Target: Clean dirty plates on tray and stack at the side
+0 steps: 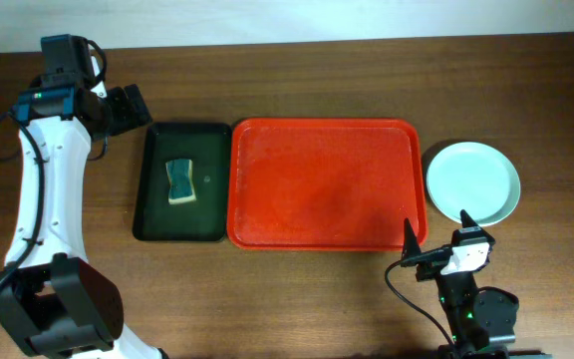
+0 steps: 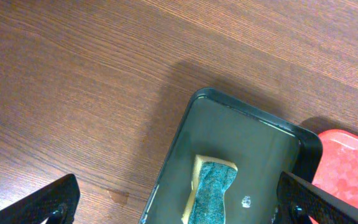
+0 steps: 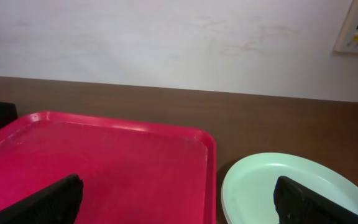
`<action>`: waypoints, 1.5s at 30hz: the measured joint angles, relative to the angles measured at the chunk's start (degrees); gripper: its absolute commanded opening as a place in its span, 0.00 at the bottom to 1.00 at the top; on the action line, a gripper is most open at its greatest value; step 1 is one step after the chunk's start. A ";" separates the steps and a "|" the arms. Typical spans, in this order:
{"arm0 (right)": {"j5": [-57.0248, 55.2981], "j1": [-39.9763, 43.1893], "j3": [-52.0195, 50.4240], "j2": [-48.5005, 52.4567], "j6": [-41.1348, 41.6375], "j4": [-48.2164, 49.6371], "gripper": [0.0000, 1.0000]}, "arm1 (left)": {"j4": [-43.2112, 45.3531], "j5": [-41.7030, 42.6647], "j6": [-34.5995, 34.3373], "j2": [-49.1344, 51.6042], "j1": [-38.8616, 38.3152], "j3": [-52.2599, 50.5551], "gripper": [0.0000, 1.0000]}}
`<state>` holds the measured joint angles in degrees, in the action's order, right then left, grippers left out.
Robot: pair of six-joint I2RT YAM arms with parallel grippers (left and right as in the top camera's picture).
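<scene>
Left pincer (image 1: pixel 131 108) gapes wide and empty far left, beside the dark tray (image 1: pixel 157 189) holding a sponge (image 1: pixel 180 181). Right pincer (image 3: pixel 179 205), equally wide, hovers near right; mint plate (image 1: pixel 471 182) sits just right of the red tray (image 1: pixel 322 184).

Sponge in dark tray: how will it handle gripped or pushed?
Sponge looks waisted, with a foam layer: likely soft, light, squashing under grip. Dark tray looks glossy, perhaps wet, so it may slide if pushed.
</scene>
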<state>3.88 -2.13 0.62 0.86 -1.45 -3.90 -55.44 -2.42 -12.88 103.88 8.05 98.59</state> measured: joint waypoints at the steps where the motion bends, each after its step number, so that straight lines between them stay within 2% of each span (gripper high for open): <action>1: 0.00 0.00 0.00 0.00 -0.04 0.00 0.99 | 0.00 0.02 0.00 0.00 0.00 0.00 0.99; 18: 0.00 0.00 0.00 -0.02 0.02 0.00 0.98 | -0.07 -0.02 0.00 -1.86 -1.84 -0.20 0.99; 25: 0.00 0.00 0.00 -0.02 -0.02 0.00 0.98 | 0.04 0.04 0.00 -20.87 -11.13 -0.26 0.99; 35: 0.00 0.00 0.00 -0.02 0.00 0.00 0.98 | 0.22 0.00 0.00 -34.99 -12.17 -0.76 0.99; 40: 0.00 0.00 0.00 -0.02 0.00 0.00 0.99 | 0.22 0.00 0.00 -44.35 -12.20 -7.10 0.99; 45: 0.00 0.00 0.00 -0.02 -0.02 -0.02 0.99 | 2.51 0.00 -0.02 -55.06 -12.17 -20.02 0.99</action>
<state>3.88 -2.13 0.62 0.84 -1.48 -3.92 -52.93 -2.42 -12.91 48.82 -4.12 78.56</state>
